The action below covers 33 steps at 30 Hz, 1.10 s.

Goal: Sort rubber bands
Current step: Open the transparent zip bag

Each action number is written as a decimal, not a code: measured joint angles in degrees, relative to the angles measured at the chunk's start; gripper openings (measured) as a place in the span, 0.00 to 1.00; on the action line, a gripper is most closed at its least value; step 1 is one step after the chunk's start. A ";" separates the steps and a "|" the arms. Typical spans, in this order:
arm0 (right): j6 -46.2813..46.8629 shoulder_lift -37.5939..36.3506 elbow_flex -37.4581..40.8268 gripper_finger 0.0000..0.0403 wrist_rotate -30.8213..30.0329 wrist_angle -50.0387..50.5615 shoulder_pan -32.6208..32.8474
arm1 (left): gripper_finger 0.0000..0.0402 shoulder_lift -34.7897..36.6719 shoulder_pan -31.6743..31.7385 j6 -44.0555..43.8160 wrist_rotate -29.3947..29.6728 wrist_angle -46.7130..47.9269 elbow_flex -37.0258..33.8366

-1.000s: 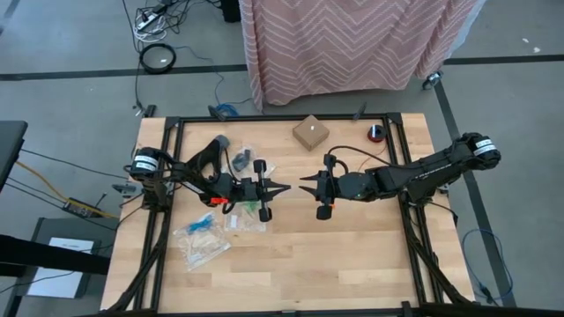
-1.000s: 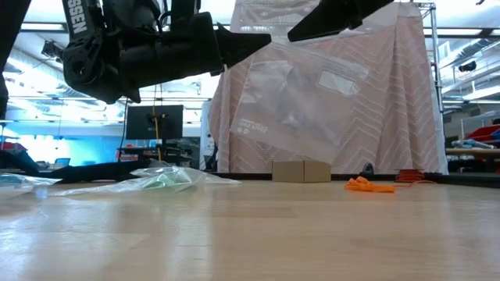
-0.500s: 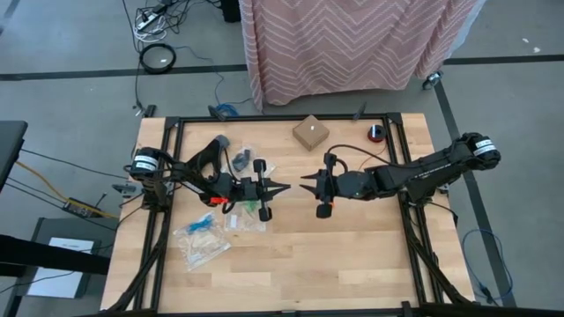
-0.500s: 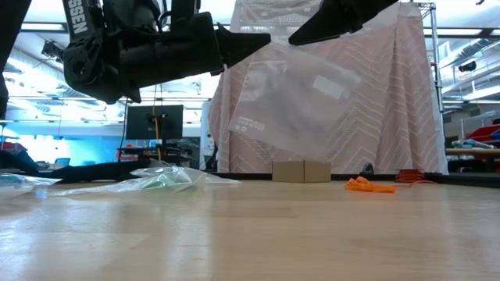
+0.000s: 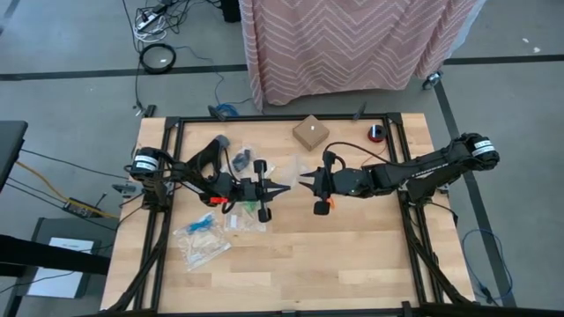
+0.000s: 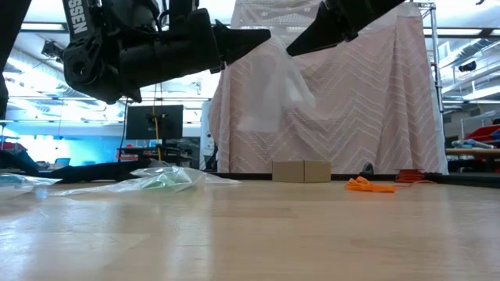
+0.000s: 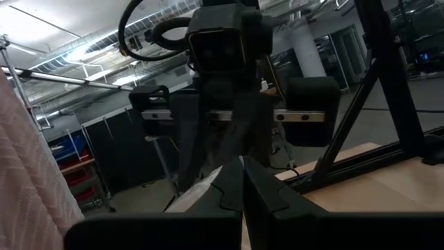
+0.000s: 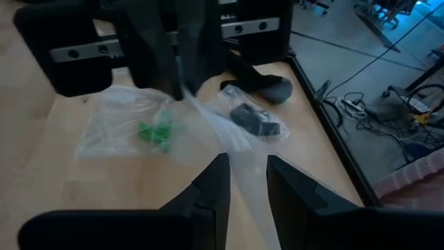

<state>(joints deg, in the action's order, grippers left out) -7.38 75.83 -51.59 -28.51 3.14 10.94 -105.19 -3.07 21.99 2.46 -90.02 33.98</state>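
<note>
Clear plastic zip bag (image 6: 269, 82) hangs above the middle of the surface (image 5: 352, 255), held by the left arm only: the left gripper (image 5: 284, 187) has its jaws closed flat on one edge, the right gripper (image 5: 304, 184) at 3 o'clock of it does not hold the bag, its jaws a narrow gap apart. The bag looks crumpled and empty. The orange rubber bands (image 6: 369, 185) lie on the surface towards 1 o'clock; green rubber bands (image 8: 157, 131) and black rubber bands (image 8: 253, 121) sit in bags under the left arm, towards 9 o'clock. My worry is that the thin film could slip past the right jaws or tear if the arms pull apart, and then the mouth will not open for the bands
</note>
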 joint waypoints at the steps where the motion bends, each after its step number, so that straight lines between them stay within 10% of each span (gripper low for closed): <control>1: -0.02 0.00 0.00 0.20 -0.21 -0.02 -0.04 | 0.01 0.00 0.00 -0.03 -0.15 0.04 0.00; 33: -3.41 0.00 0.00 0.06 6.62 -0.31 -3.15 | 0.01 -0.02 0.02 -9.17 -5.41 0.90 0.00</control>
<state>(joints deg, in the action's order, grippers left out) -10.79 75.83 -51.59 -21.88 2.83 7.79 -105.21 -3.05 12.82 -2.95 -89.12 33.98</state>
